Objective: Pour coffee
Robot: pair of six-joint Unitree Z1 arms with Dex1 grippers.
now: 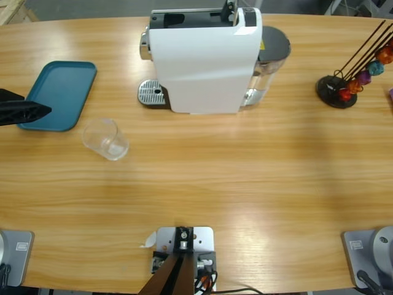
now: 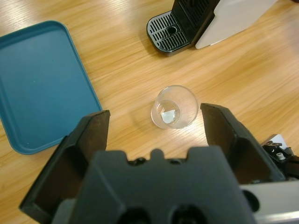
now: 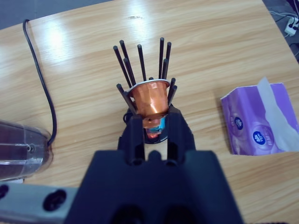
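Note:
A clear tumbler [image 1: 105, 139] [image 2: 174, 107] stands upright on the table left of centre and looks empty; no coffee shows in any view. My left gripper [image 1: 42, 110] [image 2: 154, 114] is open, hovering at the left edge by the tray, with the tumbler ahead between its jaws but apart from them. The white coffee machine [image 1: 206, 58] stands at the back centre, its drip grate [image 2: 170, 31] bare. My right gripper [image 3: 152, 122] is shut on an orange capsule [image 3: 150, 99], still in the black capsule rack [image 3: 142, 65] [image 1: 336, 89]; this gripper is outside the high view.
A teal tray [image 1: 61, 92] [image 2: 39, 84] lies at the left. A purple tissue box [image 3: 259, 119] sits beside the rack. A black cable [image 3: 44, 93] runs across the table toward the machine's water tank [image 3: 18, 149]. More coloured capsules [image 1: 376, 66] hang on the rack.

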